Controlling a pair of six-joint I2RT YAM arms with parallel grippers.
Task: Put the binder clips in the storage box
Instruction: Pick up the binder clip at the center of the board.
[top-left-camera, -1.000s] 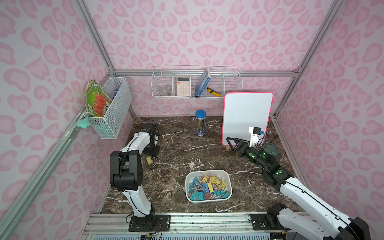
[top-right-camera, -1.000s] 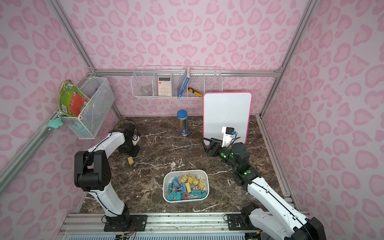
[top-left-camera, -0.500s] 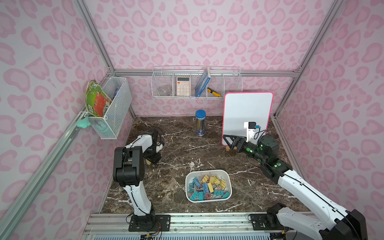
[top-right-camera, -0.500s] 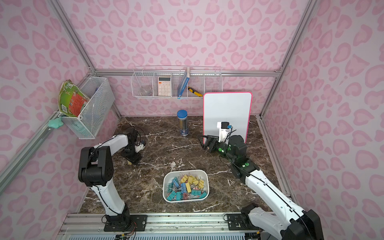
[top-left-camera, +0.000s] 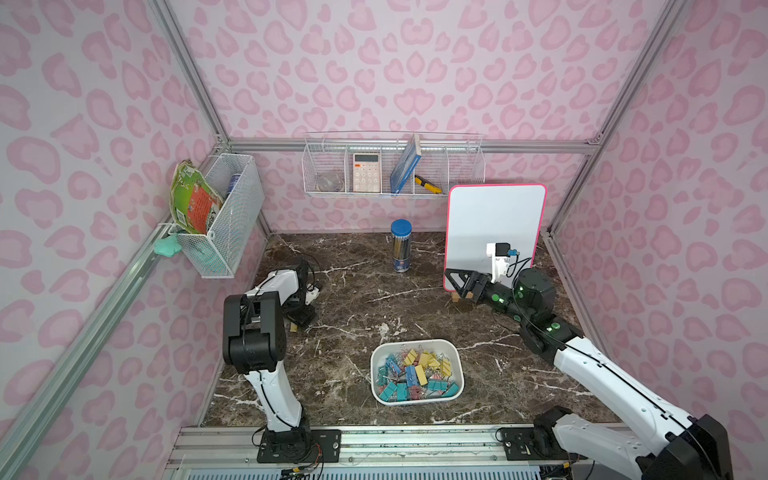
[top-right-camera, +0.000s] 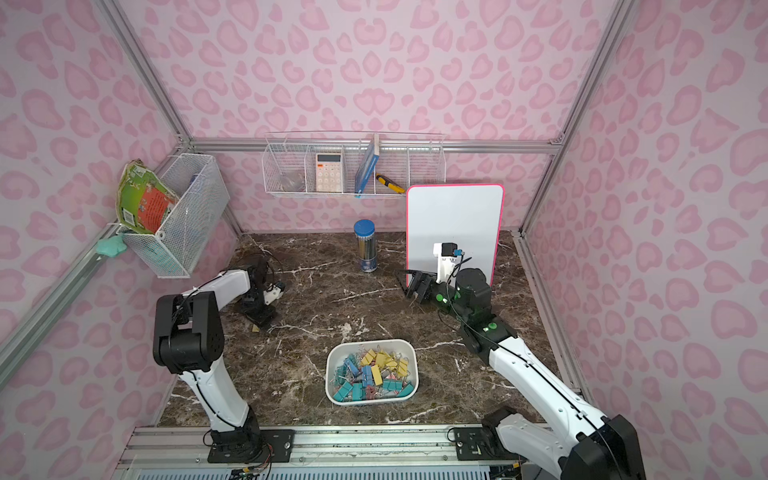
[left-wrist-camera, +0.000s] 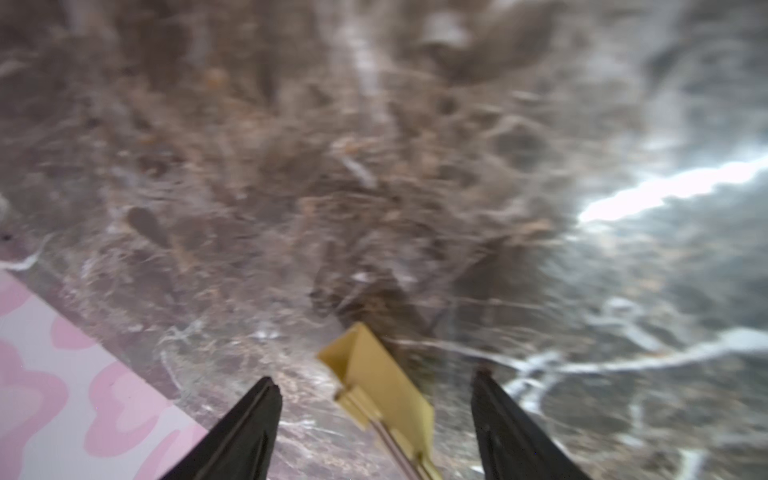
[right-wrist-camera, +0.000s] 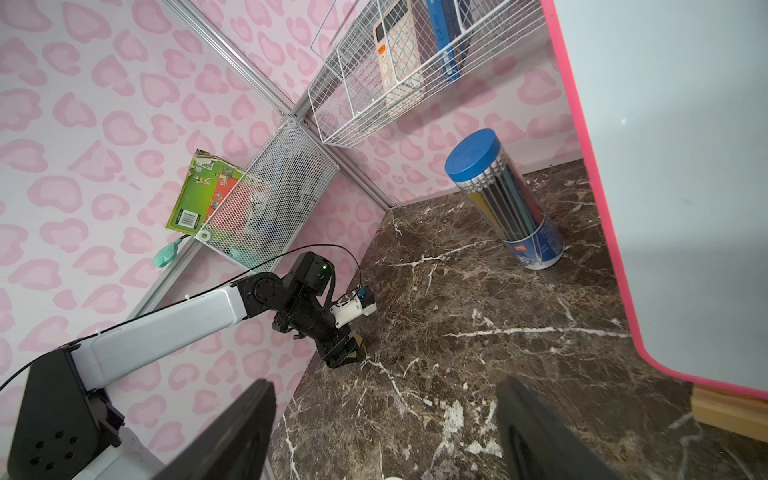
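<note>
At the nine o'clock edge of the tabletop (top-left-camera: 374, 291), the left gripper (left-wrist-camera: 372, 376) straddles a stray yellow binder clip (left-wrist-camera: 380, 392), jaws wide and holding nothing, likely to pinch it for the storage box (top-left-camera: 372, 370) at six; the right gripper (right-wrist-camera: 386, 384) gapes empty.

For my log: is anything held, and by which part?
Nothing is held. The left tool is open around a yellow clip, untouched; the right tool is open, empty.
</note>
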